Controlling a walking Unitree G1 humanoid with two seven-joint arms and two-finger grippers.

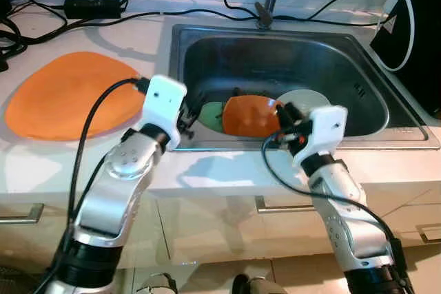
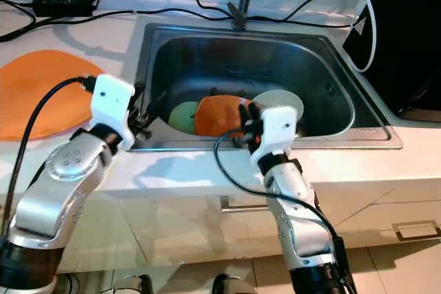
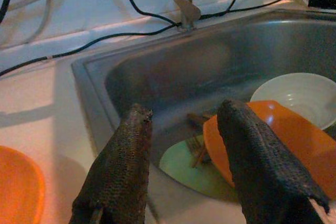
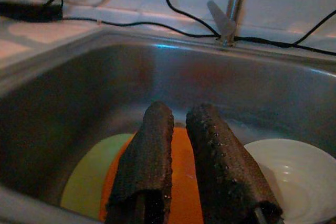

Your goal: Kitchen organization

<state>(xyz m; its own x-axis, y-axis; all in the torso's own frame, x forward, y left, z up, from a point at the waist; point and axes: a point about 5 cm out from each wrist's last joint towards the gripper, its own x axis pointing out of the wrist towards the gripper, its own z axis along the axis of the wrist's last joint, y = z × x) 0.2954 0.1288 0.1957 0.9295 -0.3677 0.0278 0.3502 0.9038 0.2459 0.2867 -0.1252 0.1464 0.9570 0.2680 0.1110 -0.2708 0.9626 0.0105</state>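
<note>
A steel sink (image 1: 275, 144) holds a tilted orange plate (image 1: 248, 116), which partly covers a green plate (image 1: 210, 115). A white bowl (image 1: 303, 100) sits to its right. Dark utensils (image 3: 198, 148) lie on the green plate. My left gripper (image 1: 191, 111) is open at the sink's front-left rim, with nothing between its fingers (image 3: 126, 161). My right gripper (image 1: 284, 120) hangs over the orange plate's right edge. Its fingers (image 4: 152, 166) are nearly together, and the orange plate (image 4: 181, 182) shows through the narrow gap.
A large orange mat (image 1: 76, 94) lies on the counter left of the sink. A faucet (image 1: 265, 12), black cables and a power adapter (image 1: 93, 6) run along the back wall. A black appliance (image 1: 420, 25) stands at the right. Drawer handles (image 1: 275, 206) are below the counter.
</note>
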